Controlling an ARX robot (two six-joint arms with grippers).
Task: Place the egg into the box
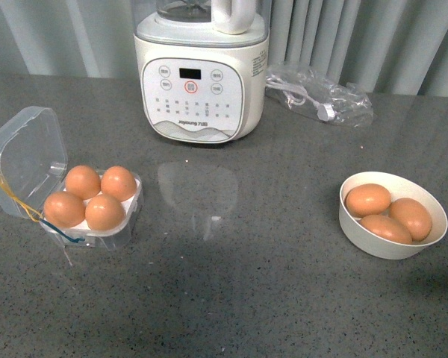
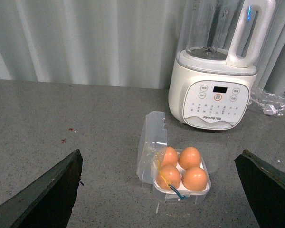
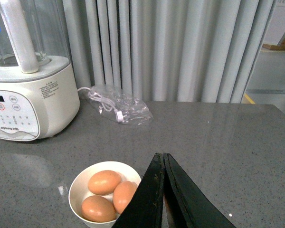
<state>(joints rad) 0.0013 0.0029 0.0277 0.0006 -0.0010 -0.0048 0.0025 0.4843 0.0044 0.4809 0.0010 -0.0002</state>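
Plain black wedge-shaped pincer fingers (image 2: pixel 47 194)

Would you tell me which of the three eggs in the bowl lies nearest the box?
The leftmost egg in the front view; the other two eggs sit further right.

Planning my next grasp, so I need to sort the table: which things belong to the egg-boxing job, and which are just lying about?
Job: clear box, lid open, four eggs filling its cells; white bowl holding three more eggs.
Lying about: white blender at the back; bagged cable beside it.
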